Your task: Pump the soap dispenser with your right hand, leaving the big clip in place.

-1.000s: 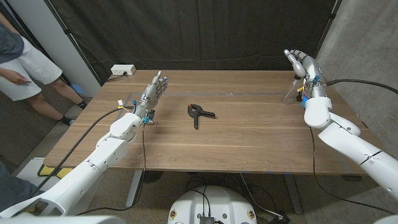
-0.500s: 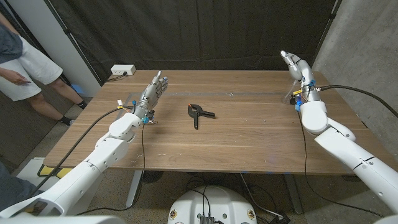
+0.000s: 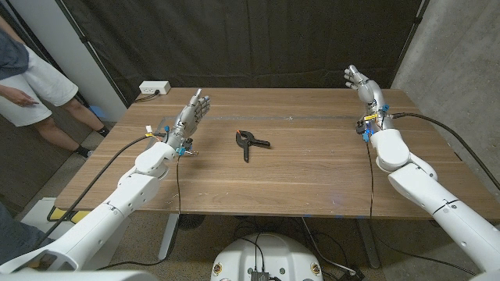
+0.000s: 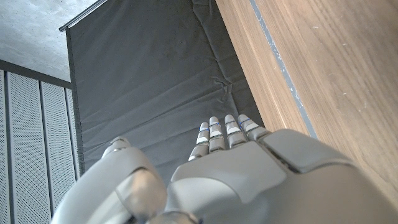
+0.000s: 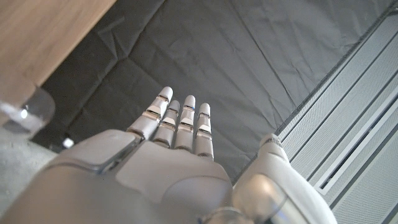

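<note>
wooden table [image 3: 312, 172] bears the black big clip [image 3: 250, 143] mid-table. left hand [image 3: 190, 117] stands raised, fingers extended together, empty. right hand [image 3: 365, 84] is lifted at the far right edge, fingers straight, holding nothing; clear soap dispenser [image 5: 25, 111] just beside it.

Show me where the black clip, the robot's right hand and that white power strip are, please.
big clip [image 3: 250, 142], head view, on its black handles.
right hand [image 3: 363, 84], head view, middle of the raised hand.
white power strip [image 3: 155, 89], head view, on its top face.
</note>
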